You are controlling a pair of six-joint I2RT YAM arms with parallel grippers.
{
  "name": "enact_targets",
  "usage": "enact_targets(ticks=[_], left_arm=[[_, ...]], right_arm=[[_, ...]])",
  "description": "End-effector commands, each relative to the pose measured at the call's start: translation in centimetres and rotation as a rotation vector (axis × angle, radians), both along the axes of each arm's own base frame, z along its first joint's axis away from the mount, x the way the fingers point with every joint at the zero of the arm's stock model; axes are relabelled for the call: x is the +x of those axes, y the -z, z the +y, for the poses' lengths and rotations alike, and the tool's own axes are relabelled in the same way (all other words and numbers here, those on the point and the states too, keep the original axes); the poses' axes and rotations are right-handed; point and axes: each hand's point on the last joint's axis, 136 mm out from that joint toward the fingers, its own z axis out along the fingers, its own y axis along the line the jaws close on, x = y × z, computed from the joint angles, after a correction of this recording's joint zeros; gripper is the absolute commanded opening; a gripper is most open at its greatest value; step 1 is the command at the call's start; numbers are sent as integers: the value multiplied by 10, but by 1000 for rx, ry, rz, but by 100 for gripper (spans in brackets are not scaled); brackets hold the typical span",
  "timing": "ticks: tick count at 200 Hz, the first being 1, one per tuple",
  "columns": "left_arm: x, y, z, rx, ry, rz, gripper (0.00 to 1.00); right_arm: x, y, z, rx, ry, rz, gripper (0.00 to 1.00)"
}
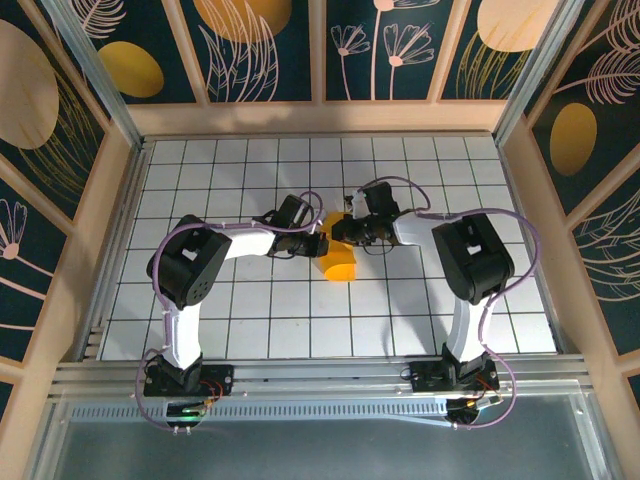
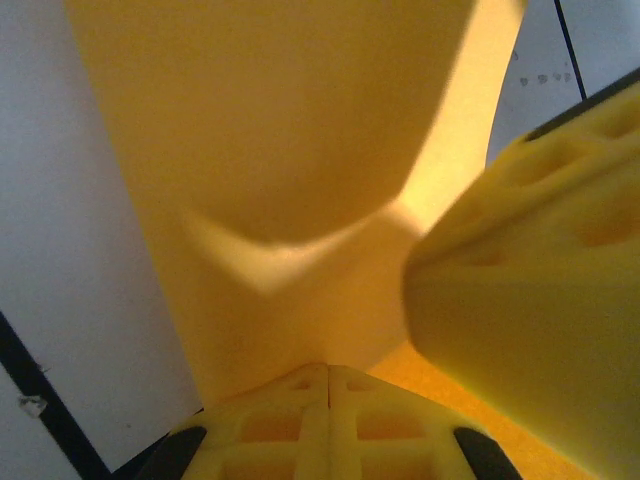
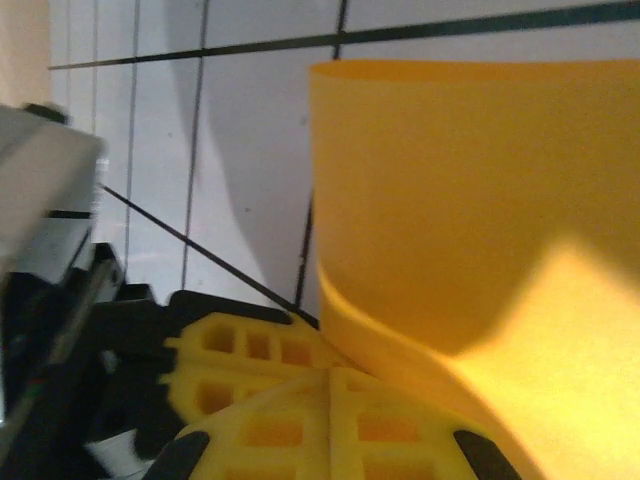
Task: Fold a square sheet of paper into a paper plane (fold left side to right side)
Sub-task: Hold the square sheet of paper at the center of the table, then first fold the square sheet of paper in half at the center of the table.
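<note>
The square sheet of paper (image 1: 342, 262) is orange-yellow and lies curled over near the middle of the grid table, its lifted edge held between the two grippers. My left gripper (image 1: 322, 243) comes in from the left, shut on that edge. In the left wrist view the paper (image 2: 280, 130) rises straight from its closed tips (image 2: 328, 372), with a right finger (image 2: 530, 320) close beside. My right gripper (image 1: 350, 232) meets it from the right, shut on the paper too. In the right wrist view the sheet (image 3: 470, 180) bows up from the closed tips (image 3: 331, 375), with the left fingers (image 3: 235, 350) next to them.
The white grid-tiled table (image 1: 250, 170) is boxed in by wooden rims and dark-blue patterned walls (image 1: 60, 120). An aluminium rail (image 1: 320, 375) runs along the near edge by the arm bases. The two wrists nearly touch over the table's middle.
</note>
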Motion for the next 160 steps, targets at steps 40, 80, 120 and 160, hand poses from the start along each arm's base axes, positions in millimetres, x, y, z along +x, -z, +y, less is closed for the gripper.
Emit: enact_targets(ticks=[40,80,120,160], left_arm=[[-12,25,17,79,0,49,0],[-20,25,20,81,21,55,0],[-54,30,37,81,44,103,0],[-83,35,51,51,29,149,0]], right_arm=[[7,32,-3,-59,33,50,0],[-4,58,-18,-150,61,122,0],[-12,69,-30,-203,86,146,0],[-13,70,-29,-191,79,150,0]])
